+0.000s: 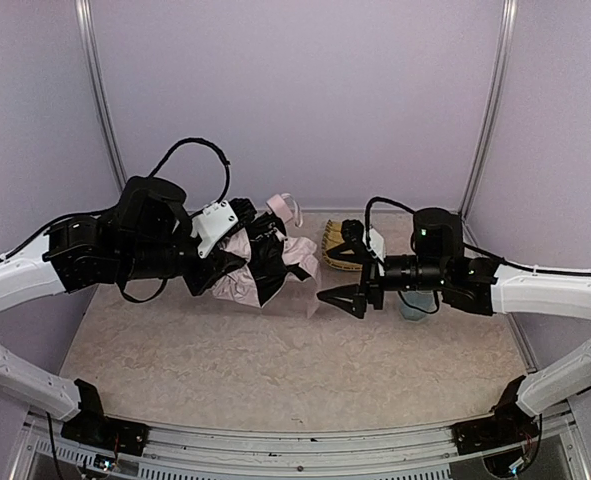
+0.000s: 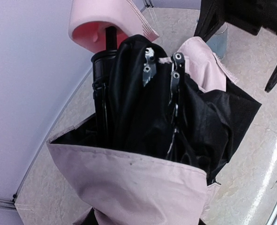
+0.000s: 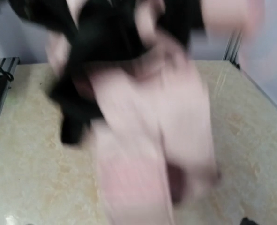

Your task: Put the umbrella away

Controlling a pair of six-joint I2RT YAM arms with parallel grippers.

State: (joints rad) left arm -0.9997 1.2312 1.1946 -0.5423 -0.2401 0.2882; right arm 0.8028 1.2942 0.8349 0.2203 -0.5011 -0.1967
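The umbrella [image 1: 265,262], pale-pink fabric over black lining, hangs half-folded above the table at the back centre. My left gripper [image 1: 233,250] is shut on its bunched fabric, which hides the fingers. In the left wrist view the umbrella [image 2: 143,178] fills the frame, its black shaft [image 2: 111,40] running up to the pink handle [image 2: 98,21] and its metal rib ends [image 2: 175,70] sticking out. My right gripper [image 1: 333,263] stands wide open just right of the umbrella, holding nothing. The right wrist view is blurred and shows the umbrella [image 3: 143,117] close ahead, with the table and walls around it.
A woven yellow tray [image 1: 333,262] lies behind the right gripper at the back of the table [image 1: 275,360]. A pale blue cup [image 1: 413,306] stands under the right forearm. Purple walls close in the back and sides. The right gripper's black fingers [image 2: 211,21] show in the left wrist view.
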